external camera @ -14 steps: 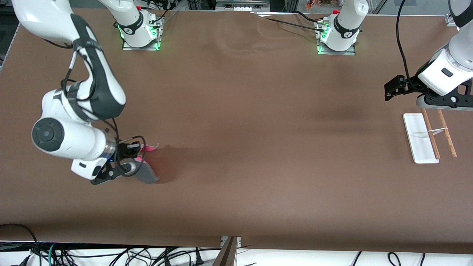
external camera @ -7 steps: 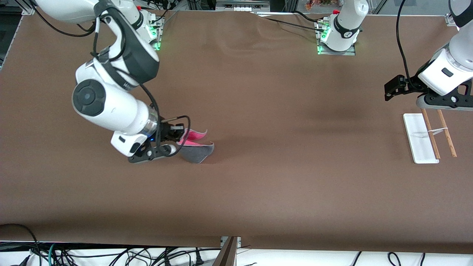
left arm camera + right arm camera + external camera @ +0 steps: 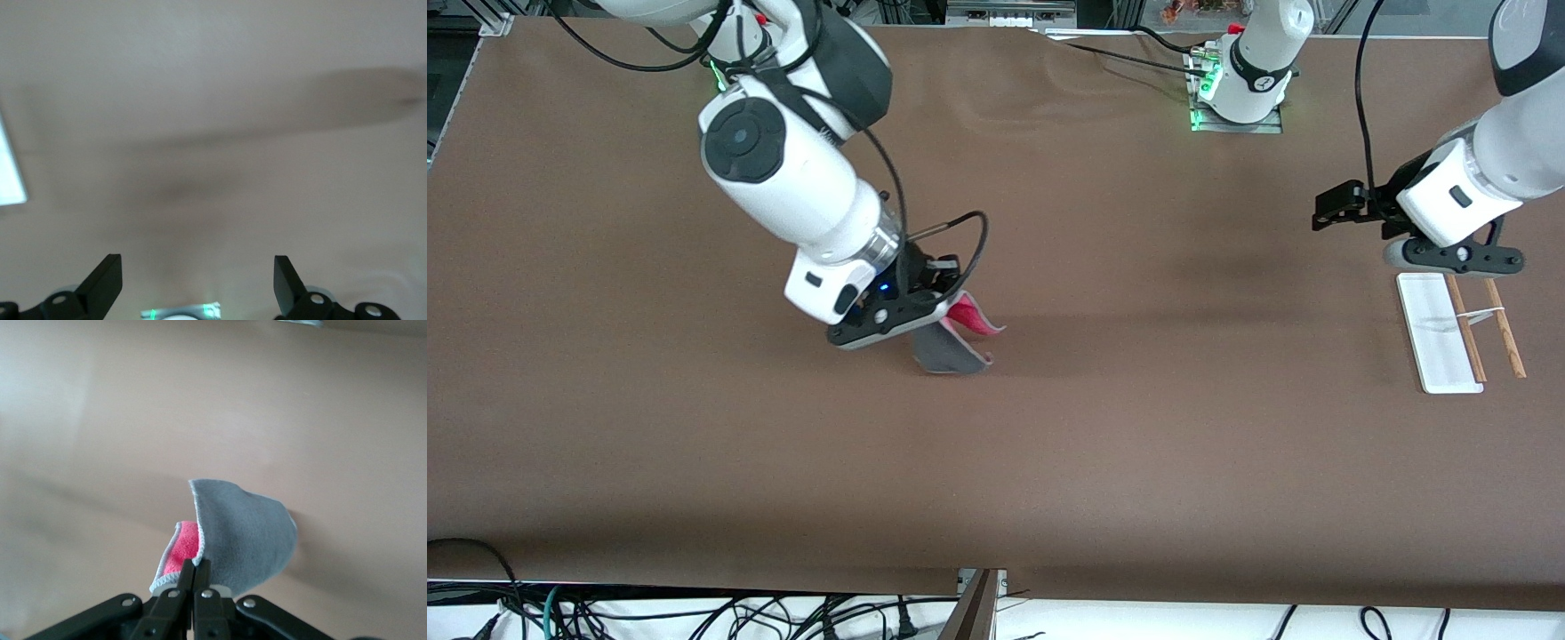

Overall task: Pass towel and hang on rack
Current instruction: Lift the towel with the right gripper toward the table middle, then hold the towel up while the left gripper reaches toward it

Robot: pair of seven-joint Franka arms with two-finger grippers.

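My right gripper (image 3: pixel 934 318) is shut on the towel (image 3: pixel 951 342), a small dark grey cloth with a pale trim and pink reverse, and holds it up over the middle of the table. In the right wrist view the towel (image 3: pixel 243 530) hangs folded from the closed fingers (image 3: pixel 201 572). The rack (image 3: pixel 1440 331), a white base with two brown rods (image 3: pixel 1483 324), lies at the left arm's end of the table. My left gripper (image 3: pixel 1338 212) is open and empty over the table beside the rack; its fingers (image 3: pixel 107 280) stand wide apart.
The brown table cover (image 3: pixel 1103 427) spreads around. The arm bases (image 3: pixel 1240 89) stand along the edge farthest from the front camera. Cables hang below the table's near edge (image 3: pixel 694 613). A corner of the rack's white base (image 3: pixel 10 180) shows in the left wrist view.
My right gripper has carried the towel from the right arm's end toward the table's middle. My left gripper has shifted a little toward the middle, away from the rack.
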